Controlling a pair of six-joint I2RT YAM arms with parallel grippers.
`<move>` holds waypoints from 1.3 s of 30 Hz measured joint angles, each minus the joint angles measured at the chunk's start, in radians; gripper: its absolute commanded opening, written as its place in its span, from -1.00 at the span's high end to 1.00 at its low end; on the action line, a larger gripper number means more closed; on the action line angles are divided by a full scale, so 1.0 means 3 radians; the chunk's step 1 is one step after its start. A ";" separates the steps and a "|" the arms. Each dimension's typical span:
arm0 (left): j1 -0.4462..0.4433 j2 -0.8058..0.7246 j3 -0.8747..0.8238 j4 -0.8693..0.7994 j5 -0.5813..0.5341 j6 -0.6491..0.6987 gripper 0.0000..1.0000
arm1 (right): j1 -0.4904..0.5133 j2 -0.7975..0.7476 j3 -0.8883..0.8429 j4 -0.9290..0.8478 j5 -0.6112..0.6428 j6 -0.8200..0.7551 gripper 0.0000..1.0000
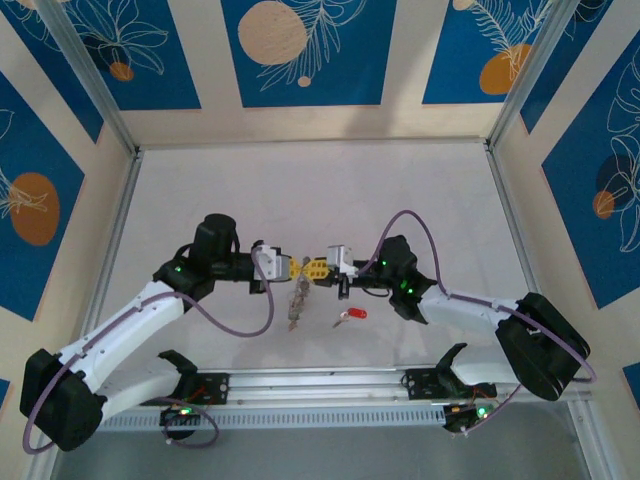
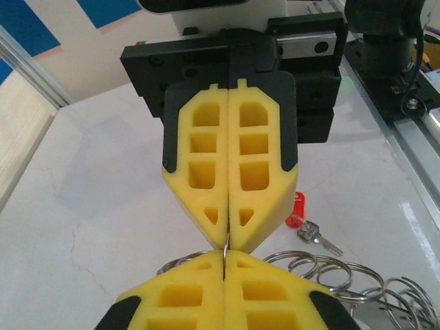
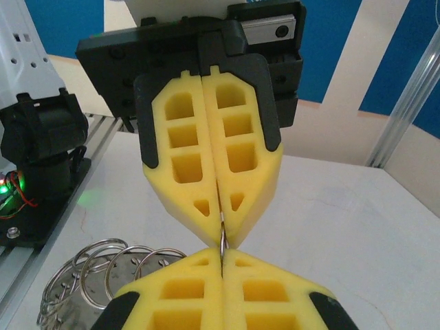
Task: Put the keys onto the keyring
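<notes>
My two grippers meet tip to tip above the middle of the table. The left gripper [image 1: 297, 268] [image 2: 225, 257] and the right gripper [image 1: 307, 268] [image 3: 223, 256] are both shut on one thin silver wire loop of the keyring [image 1: 295, 303]. The rest of the keyring, a bunch of linked silver rings [image 2: 330, 269] [image 3: 103, 265], hangs below and beside the yellow fingers. One of the keys, silver with a red head [image 1: 351, 314] [image 2: 298, 206], lies flat on the table just right of the grippers, untouched.
The white table [image 1: 320, 190] is walled by patterned panels, with an aluminium rail [image 1: 320, 385] along the near edge. Both arm bases [image 1: 190, 385] sit on that rail. The right arm's black body [image 2: 392, 55] stands close behind the key.
</notes>
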 measured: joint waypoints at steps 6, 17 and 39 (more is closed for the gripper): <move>-0.0015 0.0000 0.0182 -0.0521 -0.0294 0.0306 1.00 | 0.0084 -0.0070 0.0168 -0.0557 0.0301 -0.0249 0.51; -0.0148 0.0014 0.0646 -0.1310 -0.0894 0.0734 1.00 | 0.0310 0.0020 0.0449 -0.1088 0.0674 -0.0492 0.48; -0.0189 0.0177 0.0724 -0.1411 -0.0917 0.0617 0.27 | 0.0415 0.0224 0.0510 -0.0979 0.0782 -0.0451 1.00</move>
